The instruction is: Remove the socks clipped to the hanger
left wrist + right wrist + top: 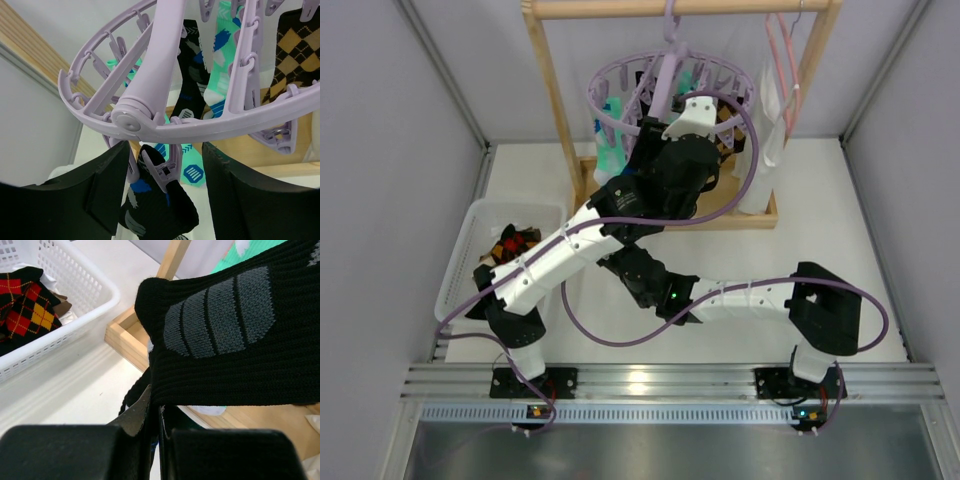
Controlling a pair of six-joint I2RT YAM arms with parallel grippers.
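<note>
Right gripper [155, 426] pinches the soft black knitted sock [225, 340] by its limp edge; left gripper [167, 195] gapes around the clip peg [162, 170] under the round lilac plastic hanger [150, 100]. I judge it light, stretchy: hold near the peg.

No text, label, brand name, number or sign is legible in any view. Among the markings are woven patterns: grey bars on the black sock [220, 315] and blue and white patches on the mint-green sock [221, 55]. Neither pattern forms characters.
</note>
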